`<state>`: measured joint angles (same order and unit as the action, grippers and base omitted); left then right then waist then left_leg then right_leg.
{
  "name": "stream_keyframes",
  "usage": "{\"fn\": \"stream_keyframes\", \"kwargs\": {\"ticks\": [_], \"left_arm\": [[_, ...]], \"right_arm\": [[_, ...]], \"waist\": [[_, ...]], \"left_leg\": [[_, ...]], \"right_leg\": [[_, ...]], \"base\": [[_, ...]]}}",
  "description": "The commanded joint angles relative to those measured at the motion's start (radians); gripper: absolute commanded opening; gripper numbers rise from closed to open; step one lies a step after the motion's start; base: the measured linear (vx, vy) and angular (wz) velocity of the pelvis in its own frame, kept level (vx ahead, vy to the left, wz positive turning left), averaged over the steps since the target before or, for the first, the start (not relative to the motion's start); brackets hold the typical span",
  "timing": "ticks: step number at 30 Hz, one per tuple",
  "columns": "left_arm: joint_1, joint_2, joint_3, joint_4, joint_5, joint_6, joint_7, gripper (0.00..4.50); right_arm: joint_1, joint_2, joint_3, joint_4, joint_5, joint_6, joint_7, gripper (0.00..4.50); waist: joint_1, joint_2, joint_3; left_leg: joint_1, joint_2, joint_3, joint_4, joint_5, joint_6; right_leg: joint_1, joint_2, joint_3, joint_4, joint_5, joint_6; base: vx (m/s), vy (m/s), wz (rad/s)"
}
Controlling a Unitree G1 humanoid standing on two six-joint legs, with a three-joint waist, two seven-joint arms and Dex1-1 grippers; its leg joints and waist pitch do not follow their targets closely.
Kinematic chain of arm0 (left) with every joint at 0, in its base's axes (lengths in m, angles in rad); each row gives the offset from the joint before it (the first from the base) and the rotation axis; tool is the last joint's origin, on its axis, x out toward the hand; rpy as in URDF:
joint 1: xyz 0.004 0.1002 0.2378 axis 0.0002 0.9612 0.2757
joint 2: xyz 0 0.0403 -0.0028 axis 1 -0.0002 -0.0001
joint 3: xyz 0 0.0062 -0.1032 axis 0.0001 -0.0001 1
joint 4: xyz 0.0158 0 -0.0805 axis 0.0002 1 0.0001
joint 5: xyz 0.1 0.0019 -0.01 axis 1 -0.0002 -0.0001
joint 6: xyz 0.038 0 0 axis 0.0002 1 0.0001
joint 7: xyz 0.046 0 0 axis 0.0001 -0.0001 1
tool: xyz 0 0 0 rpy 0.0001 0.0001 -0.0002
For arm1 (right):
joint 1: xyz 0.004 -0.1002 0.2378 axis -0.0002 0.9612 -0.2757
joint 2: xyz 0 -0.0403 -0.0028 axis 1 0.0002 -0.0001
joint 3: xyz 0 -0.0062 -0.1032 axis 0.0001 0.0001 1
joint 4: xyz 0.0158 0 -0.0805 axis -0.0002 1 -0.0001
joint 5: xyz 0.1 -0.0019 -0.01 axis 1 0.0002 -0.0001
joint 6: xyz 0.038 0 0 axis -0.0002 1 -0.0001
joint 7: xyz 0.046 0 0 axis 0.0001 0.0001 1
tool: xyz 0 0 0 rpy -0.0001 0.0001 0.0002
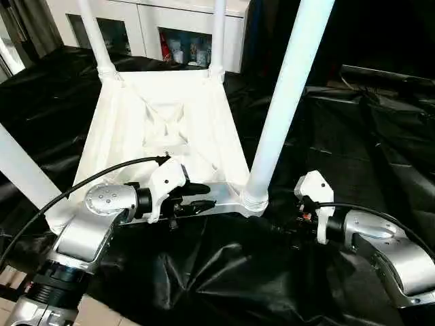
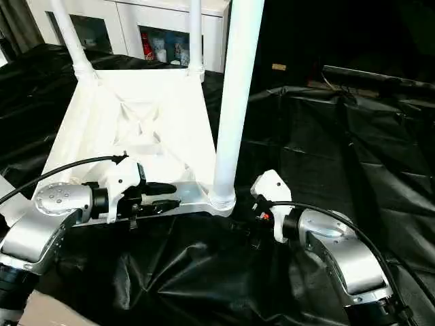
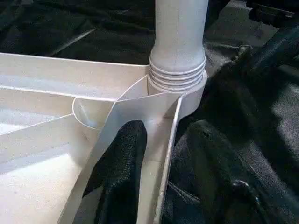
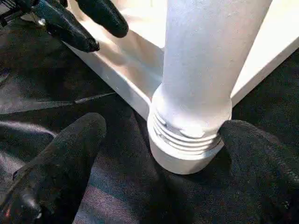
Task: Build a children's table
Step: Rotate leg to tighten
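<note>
The upturned children's table (image 1: pixel 163 115) lies on black sheeting (image 1: pixel 224 272), its legs cut off above. The left gripper (image 1: pixel 197 195) is partly open astride its near rim (image 3: pixel 163 154). The right gripper (image 4: pixel 159 140) stands wide around the near-right leg (image 1: pixel 285 95) at its socket (image 4: pixel 187 158). White cabinets (image 1: pixel 146 30) behind hold indistinct items.

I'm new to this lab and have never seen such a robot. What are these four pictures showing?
A two-armed robot is building a small white table. Two pictures look down from its head; the other two come from cameras on its wrists. The tabletop lies upside down on black sheeting, legs pointing up. The left gripper is partly open astride the tabletop's near rim, one finger inside and one outside. The right gripper stands open around the base of the near leg, where it meets its corner socket. White cabinets stand behind.
</note>
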<state>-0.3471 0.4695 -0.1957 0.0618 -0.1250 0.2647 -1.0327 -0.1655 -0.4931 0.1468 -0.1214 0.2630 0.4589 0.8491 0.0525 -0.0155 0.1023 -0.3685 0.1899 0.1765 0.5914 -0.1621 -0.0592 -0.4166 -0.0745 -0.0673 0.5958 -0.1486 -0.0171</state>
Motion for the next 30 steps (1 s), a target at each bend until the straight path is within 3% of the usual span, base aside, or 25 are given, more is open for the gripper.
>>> {"fn": "stream_keyframes", "kwargs": {"ticks": [1, 30], "left_arm": [[0.004, 0.008, -0.009, -0.013, -0.004, 0.009, -0.002, 1.72], [0.004, 0.008, -0.009, -0.013, -0.004, 0.009, -0.002, 1.72]], "right_arm": [[-0.003, -0.006, 0.006, -0.034, 0.004, -0.005, 0.004, 4.5], [-0.003, -0.006, 0.006, -0.034, 0.004, -0.005, 0.004, 4.5]], "waist": [[0.001, 0.001, -0.073], [0.001, 0.002, -0.074]], "left_leg": [[0.013, 0.029, -0.016, -0.073, -0.349, 0.016], [0.013, 0.03, -0.016, -0.073, -0.347, 0.016]], "right_leg": [[0.041, -0.059, 0.04, -0.098, -0.521, -0.096], [0.041, -0.058, 0.04, -0.097, -0.515, -0.099]], "base": [[0.0, 0.0, 0.0], [0.0, 0.0, 0.0]]}}
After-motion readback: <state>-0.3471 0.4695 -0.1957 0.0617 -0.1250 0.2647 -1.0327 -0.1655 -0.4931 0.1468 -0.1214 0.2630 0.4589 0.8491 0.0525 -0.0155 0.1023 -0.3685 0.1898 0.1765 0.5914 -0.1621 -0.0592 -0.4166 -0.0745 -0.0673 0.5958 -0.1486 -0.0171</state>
